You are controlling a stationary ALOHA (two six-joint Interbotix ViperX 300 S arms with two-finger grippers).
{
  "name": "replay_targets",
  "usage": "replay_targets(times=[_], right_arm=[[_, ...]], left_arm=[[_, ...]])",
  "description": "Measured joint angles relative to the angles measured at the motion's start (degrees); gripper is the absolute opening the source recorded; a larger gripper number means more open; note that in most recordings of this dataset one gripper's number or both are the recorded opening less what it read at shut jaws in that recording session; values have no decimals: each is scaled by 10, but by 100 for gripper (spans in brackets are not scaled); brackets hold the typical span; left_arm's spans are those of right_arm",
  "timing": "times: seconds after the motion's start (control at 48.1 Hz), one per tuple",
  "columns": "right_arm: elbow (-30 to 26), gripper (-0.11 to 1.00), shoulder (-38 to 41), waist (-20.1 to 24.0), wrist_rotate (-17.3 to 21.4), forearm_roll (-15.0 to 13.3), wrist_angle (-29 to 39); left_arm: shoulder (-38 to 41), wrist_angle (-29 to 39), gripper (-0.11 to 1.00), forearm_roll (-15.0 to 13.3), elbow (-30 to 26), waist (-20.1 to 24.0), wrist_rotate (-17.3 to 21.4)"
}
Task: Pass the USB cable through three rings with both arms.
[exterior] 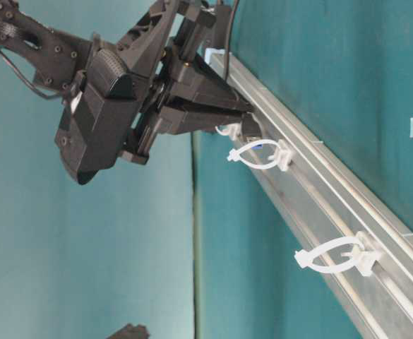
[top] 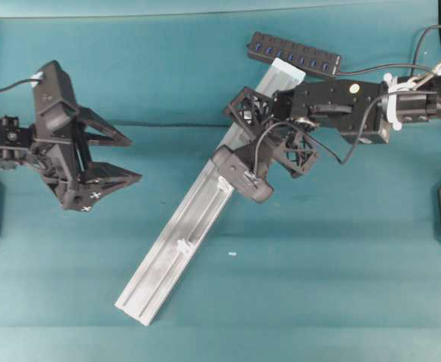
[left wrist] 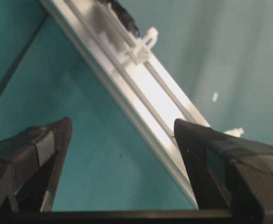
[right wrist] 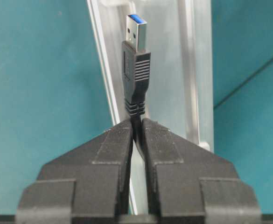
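I am holding the USB cable (right wrist: 135, 81) with the right gripper (right wrist: 136, 128), its jaws closed on the cable just behind the moulded strain relief, so the plug is standing out free in front of the fingertips, above the silver rail (right wrist: 192, 70). The risk I am seeing from here is that the plug is missing the opening of a ring (exterior: 258, 155) (these loops are small and soft) and pushing the clip sideways instead of entering it; also, because I am gripping only the thin cable, the plug can tilt when it is touching the plastic. The long axis of the plug is lying roughly along the rail, with the blue-lined metal tip pointing away from the gripper, toward the lower rings (exterior: 331, 255). Further away, the left gripper (top: 107, 157) is waiting with its jaws wide apart and empty, well apart from the rail, so a handover is not yet prepared.
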Motion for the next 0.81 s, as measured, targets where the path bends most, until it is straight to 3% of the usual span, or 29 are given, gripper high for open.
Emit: replay_targets(times=[0.415,0.81], right_arm=[[2,8,3,12,1,2,-18],[-1,8,5,25,19,20,-42]], left_arm=[[-15,1,93,0,-1,0,-1],[-19,0,93,0,-1,0,-6]])
